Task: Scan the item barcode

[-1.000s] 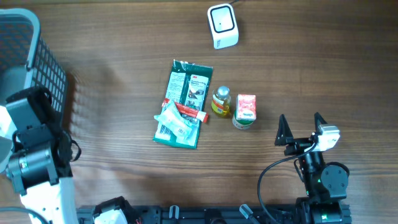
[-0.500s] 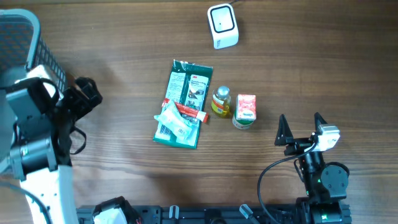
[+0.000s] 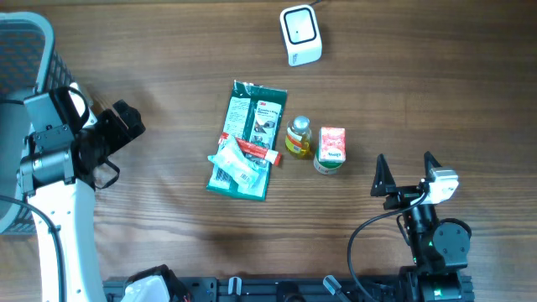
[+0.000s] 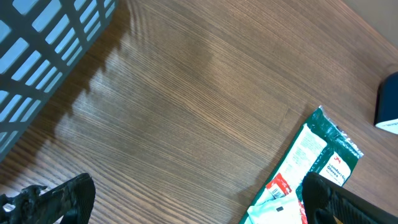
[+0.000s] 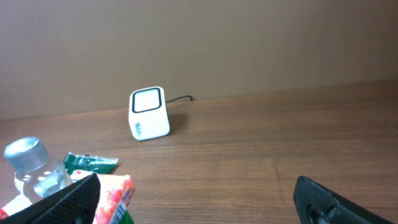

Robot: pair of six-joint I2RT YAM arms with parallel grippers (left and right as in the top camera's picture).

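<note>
Brown wood-grain bench (image 3: 168, 218), contents listed from the left edge. Grey plastic lattice basket (image 3: 50, 75), at the far left and partly out of frame. Left gripper (image 3: 132, 124), black, just right of the basket and well apart from the goods; the left wrist view shows its fingers spread wide with bench and part of the goods in view between them, holding nothing. Flat green printed packet (image 3: 254, 113), at the middle of the bench, long side running away from the robot and tilted slightly. Small white wrapped pack (image 3: 235, 164) with a red-and-white strip beside it, lying on the near half of the green packet; what kind of goods it is cannot be told. Small clear bottle with yellow contents and a silver cap (image 3: 298, 137), upright, just right of the green packet. White box-shaped barcode scanner (image 3: 299, 35) with a dark-framed window, at the far edge of the bench, well apart from the goods, cable trailing behind it. Red-and-white pack with a green base (image 3: 331, 149), touching or just beside the bottle on its right. Right gripper (image 3: 404, 159), near the bench's front right, fingers spread wide and empty, pointing towards the scanner, right of the red-and-white pack and apart from it.
</note>
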